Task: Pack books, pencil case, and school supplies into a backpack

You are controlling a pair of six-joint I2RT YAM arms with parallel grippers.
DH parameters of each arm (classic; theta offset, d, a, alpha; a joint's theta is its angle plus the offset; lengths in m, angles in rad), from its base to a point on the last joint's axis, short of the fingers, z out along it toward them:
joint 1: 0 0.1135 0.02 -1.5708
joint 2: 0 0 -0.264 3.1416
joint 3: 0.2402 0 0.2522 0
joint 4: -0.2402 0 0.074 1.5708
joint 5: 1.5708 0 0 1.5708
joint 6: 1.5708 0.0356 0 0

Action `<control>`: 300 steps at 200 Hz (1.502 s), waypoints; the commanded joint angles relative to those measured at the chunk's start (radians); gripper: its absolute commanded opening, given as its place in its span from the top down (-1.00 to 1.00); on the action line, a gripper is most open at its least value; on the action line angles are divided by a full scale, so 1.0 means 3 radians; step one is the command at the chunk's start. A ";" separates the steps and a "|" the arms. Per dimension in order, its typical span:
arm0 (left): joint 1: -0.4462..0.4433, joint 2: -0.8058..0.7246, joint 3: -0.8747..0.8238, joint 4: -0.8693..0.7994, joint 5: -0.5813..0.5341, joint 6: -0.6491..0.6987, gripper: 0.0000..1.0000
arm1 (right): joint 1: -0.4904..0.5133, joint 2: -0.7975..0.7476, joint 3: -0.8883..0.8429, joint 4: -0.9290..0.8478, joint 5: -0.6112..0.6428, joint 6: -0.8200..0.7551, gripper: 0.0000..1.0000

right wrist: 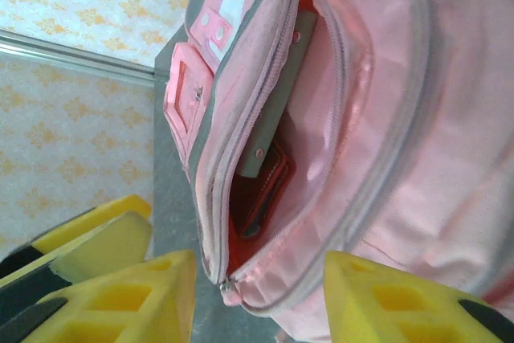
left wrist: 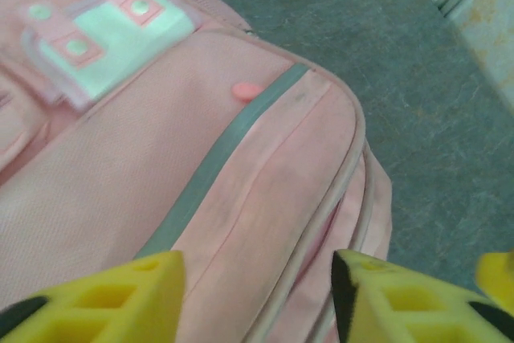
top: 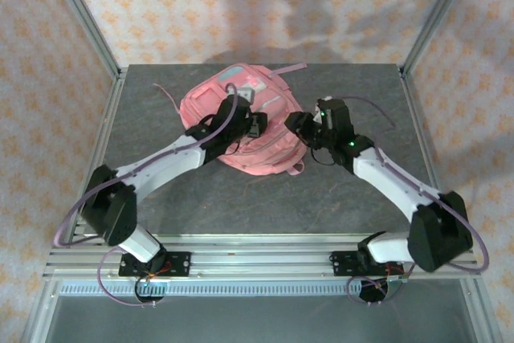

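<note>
Supplies (right wrist: 275, 114) half-hidden inside backpack (right wrist: 401, 78)

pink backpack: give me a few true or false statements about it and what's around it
The soft pink fabric backpack lies on the grey table. True.
Its front pocket is zipped shut. False: in the right wrist view it gapes open.
A grey-green square card and a red pad sit inside that pocket. True.
The left gripper clamps a navy book. False: its jaws stand apart, empty, above the backpack.
</note>
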 commanded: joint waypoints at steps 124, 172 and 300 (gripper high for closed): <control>0.0633 -0.0143 -0.0949 0.0762 0.0456 -0.0837 -0.25 | 0.0503 -0.0060 -0.0286 0.0229 0.0190 -0.0441 0.20; 0.0629 0.0227 -0.0733 0.0795 0.0660 -0.0800 0.05 | 0.0596 0.0052 -0.0290 0.0267 0.0176 -0.0415 0.22; 0.0624 -0.0110 -0.0849 0.1079 0.1284 -0.1319 1.00 | 0.1254 0.0993 0.0465 -0.0211 0.1166 -0.0360 0.09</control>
